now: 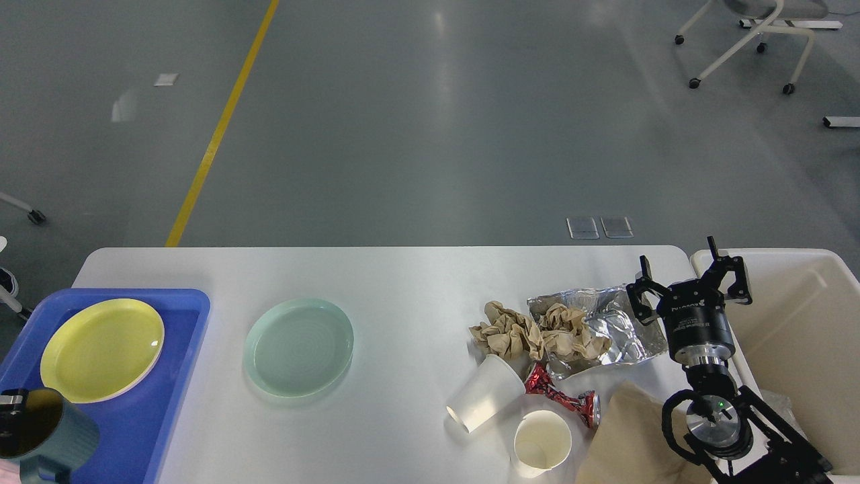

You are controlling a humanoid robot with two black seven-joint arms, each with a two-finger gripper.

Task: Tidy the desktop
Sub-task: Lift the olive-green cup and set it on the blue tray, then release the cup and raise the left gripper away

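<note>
On the desktop [403, 282]: two paper cups [485, 393], one green plate [298, 347].

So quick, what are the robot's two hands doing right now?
Left gripper: barely in view at the teal mug; cannot tell.
Right gripper: open, holding nothing.

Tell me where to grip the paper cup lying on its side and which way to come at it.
Grip the tipped paper cup across its tapered wall near the middle, coming straight down from above. It lies on the desktop with its base toward the near left and its open mouth against the crumpled brown paper, so only the wall is exposed. The open right gripper is nearest.
</note>
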